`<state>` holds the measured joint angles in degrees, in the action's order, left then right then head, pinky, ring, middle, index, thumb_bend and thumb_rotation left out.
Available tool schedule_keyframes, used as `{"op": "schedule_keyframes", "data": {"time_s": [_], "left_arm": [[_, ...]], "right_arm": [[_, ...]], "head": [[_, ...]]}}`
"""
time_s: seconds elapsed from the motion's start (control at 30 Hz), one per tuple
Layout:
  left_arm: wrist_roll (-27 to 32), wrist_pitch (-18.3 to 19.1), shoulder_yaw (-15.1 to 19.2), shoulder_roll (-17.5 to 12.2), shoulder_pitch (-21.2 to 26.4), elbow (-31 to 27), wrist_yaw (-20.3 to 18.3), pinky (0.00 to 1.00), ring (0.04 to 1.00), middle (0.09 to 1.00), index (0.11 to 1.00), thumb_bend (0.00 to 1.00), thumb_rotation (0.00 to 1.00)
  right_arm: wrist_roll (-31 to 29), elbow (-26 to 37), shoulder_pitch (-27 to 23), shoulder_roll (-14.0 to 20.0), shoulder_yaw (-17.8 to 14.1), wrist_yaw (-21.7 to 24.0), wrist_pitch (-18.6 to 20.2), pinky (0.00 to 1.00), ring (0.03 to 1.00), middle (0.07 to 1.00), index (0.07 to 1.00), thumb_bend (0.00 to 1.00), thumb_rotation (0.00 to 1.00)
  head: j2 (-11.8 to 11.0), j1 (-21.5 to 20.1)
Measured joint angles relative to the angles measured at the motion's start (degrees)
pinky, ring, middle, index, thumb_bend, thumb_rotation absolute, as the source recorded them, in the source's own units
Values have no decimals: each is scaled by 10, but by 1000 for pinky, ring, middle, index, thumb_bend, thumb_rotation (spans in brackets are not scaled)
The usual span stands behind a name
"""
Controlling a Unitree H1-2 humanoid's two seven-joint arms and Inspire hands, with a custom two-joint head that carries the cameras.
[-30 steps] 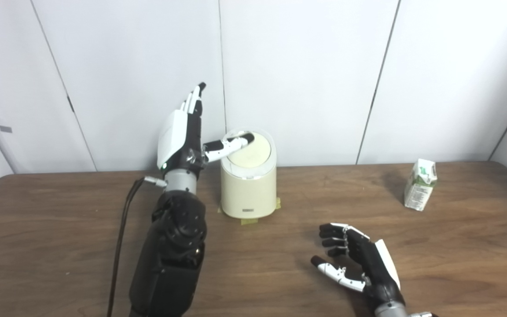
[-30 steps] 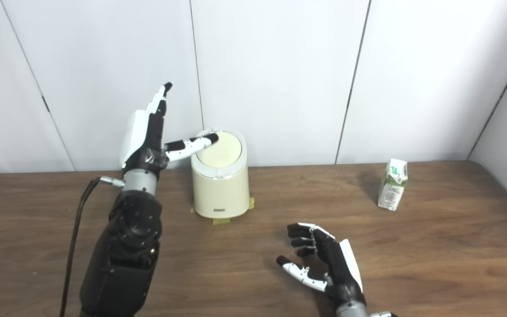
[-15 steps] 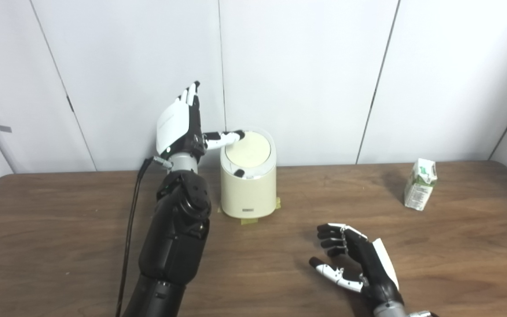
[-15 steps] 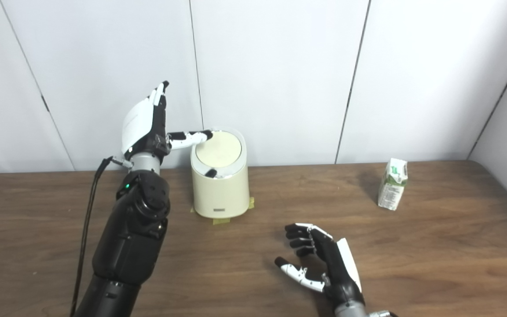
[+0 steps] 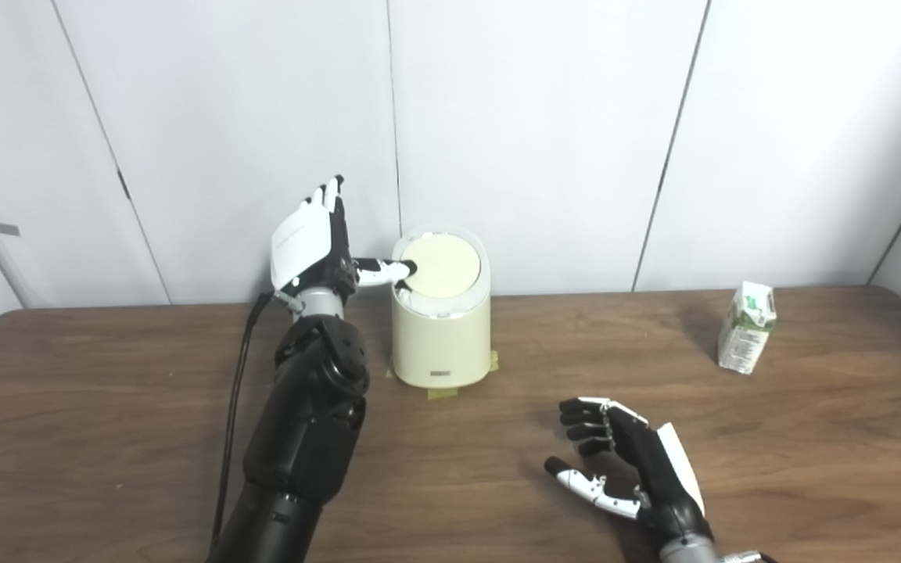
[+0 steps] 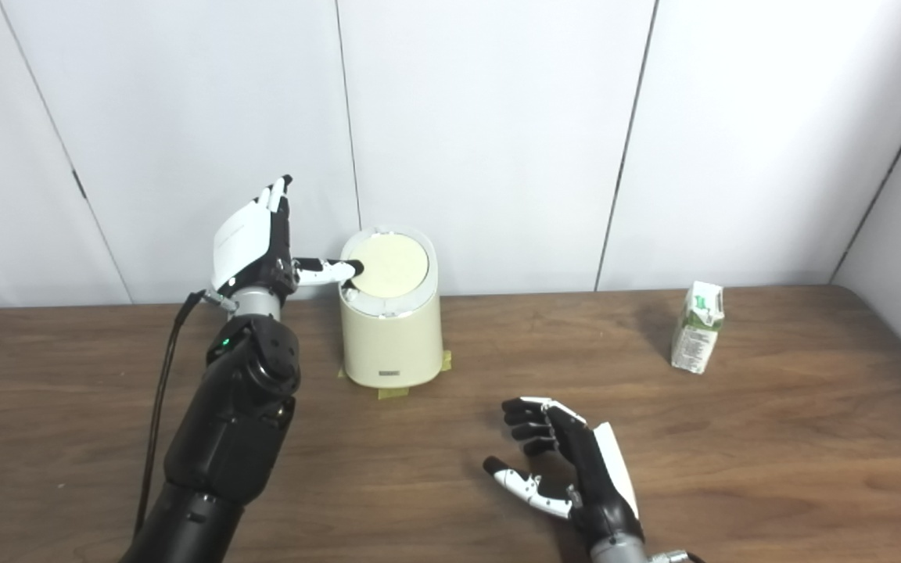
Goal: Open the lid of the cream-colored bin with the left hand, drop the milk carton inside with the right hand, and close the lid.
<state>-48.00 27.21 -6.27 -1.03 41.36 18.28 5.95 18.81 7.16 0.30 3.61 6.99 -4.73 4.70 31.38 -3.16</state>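
The cream-colored bin (image 5: 441, 336) stands near the wall on the brown table (image 5: 106, 438), held by strips of tape at its base. Its round lid (image 5: 444, 264) lies flat and shut. My left hand (image 5: 311, 249) is open just left of the bin, fingers pointing up, its thumb tip touching the lid's left edge. The green-and-white milk carton (image 5: 746, 328) stands upright at the far right. My right hand (image 5: 638, 465) hovers open low over the table near the front, palm turned left, well short of the carton.
White wall panels (image 5: 544, 141) close off the back just behind the bin. A black cable (image 5: 233, 407) trails along my left arm. The table's back right corner curves in past the carton.
My left hand has dropped lower and drawn back to the left, so its thumb has slid from the lid's top to its left rim. The right hand has barely shifted.
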Motion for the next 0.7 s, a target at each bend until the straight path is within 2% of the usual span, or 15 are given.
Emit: {"op": "schedule_keyframes", "data": {"time_s": [0.17, 0.4, 0.53, 0.7], "left_arm": [[22, 0, -5, -1, -1, 14, 0, 1000, 1000, 1000, 1000, 912, 287], [49, 0, -15, -3, -5, 30, 6, 1000, 1000, 1000, 1000, 929, 334], [60, -1, -22, -6, -5, 39, 11, 1000, 1000, 1000, 1000, 928, 341], [61, -1, -34, -10, -5, 39, 12, 1000, 1000, 1000, 1000, 945, 345]], "right_arm": [[4, 1, 0, -2, 1, 0, 3, 581, 653, 671, 663, 313, 130], [10, 1, -2, -3, 2, -1, 6, 574, 647, 669, 662, 320, 128], [12, 1, -2, -3, 3, -1, 7, 576, 649, 672, 665, 316, 156], [16, 1, -3, -4, 4, -1, 9, 572, 646, 670, 664, 318, 137]], "head": [[2, -6], [1, -8], [1, -8], [1, -10]]}}
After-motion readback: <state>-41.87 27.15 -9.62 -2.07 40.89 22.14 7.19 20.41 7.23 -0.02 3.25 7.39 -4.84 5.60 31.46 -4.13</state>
